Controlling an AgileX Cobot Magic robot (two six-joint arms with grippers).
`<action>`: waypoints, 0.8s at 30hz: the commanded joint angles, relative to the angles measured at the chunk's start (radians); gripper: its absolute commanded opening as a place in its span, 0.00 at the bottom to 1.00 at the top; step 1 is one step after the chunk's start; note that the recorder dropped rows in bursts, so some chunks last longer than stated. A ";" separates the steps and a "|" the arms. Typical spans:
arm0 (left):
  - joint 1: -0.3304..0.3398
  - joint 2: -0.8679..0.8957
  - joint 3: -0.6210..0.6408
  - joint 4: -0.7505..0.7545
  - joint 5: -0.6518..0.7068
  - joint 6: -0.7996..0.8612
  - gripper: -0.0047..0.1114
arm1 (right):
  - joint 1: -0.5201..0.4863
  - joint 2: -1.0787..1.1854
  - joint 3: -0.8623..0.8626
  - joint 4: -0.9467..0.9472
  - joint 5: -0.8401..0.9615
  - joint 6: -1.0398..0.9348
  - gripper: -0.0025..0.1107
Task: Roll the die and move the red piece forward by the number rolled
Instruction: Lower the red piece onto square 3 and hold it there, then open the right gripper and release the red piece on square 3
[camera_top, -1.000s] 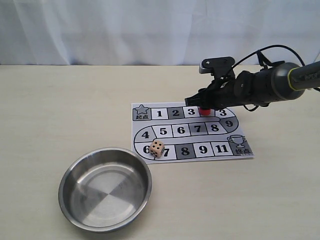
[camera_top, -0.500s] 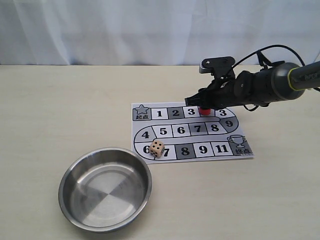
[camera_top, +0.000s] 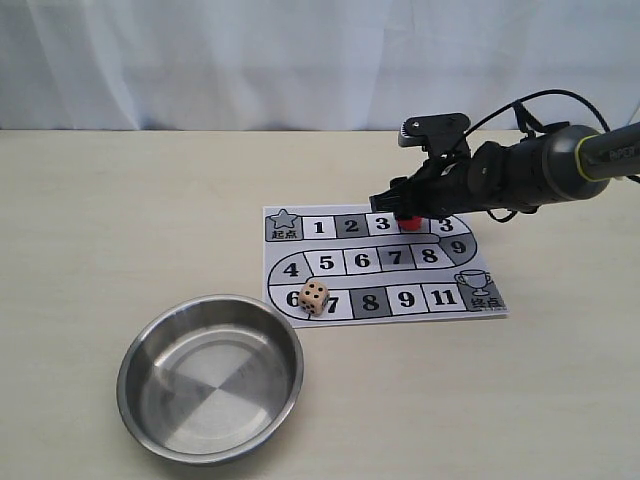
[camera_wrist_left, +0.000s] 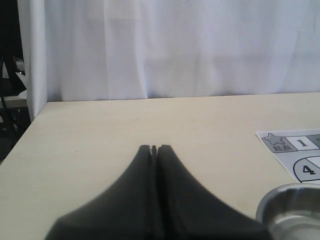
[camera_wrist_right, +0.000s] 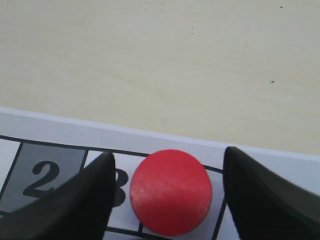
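Note:
The red piece (camera_top: 409, 222) stands on the board's top row, just right of square 3. My right gripper (camera_top: 408, 210) hovers over it, open, its fingers apart on either side without touching. In the right wrist view the red piece (camera_wrist_right: 171, 192) sits between the two dark fingers (camera_wrist_right: 85, 192), with gaps on both sides. The cream die (camera_top: 314, 296) rests on the board's lower left corner, near squares 6 and 7, with four pips showing on its front face. My left gripper (camera_wrist_left: 154, 148) is shut with nothing in it, above bare table; it is out of the exterior view.
The paper game board (camera_top: 380, 262) lies flat at mid-table. A steel bowl (camera_top: 210, 376) stands at the front left of it; its rim (camera_wrist_left: 290, 200) shows in the left wrist view. A white curtain backs the table.
The right gripper has stayed still above the red piece. The die, bowl and board have not moved.

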 joint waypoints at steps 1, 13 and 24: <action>-0.002 -0.002 0.003 -0.002 -0.010 0.000 0.04 | 0.000 0.004 0.000 -0.004 -0.009 0.002 0.61; -0.002 -0.002 0.003 -0.002 -0.010 0.000 0.04 | 0.000 -0.078 0.000 -0.004 0.034 0.004 0.62; -0.002 -0.002 0.003 -0.002 -0.010 0.000 0.04 | 0.000 -0.168 0.000 -0.004 0.195 0.004 0.62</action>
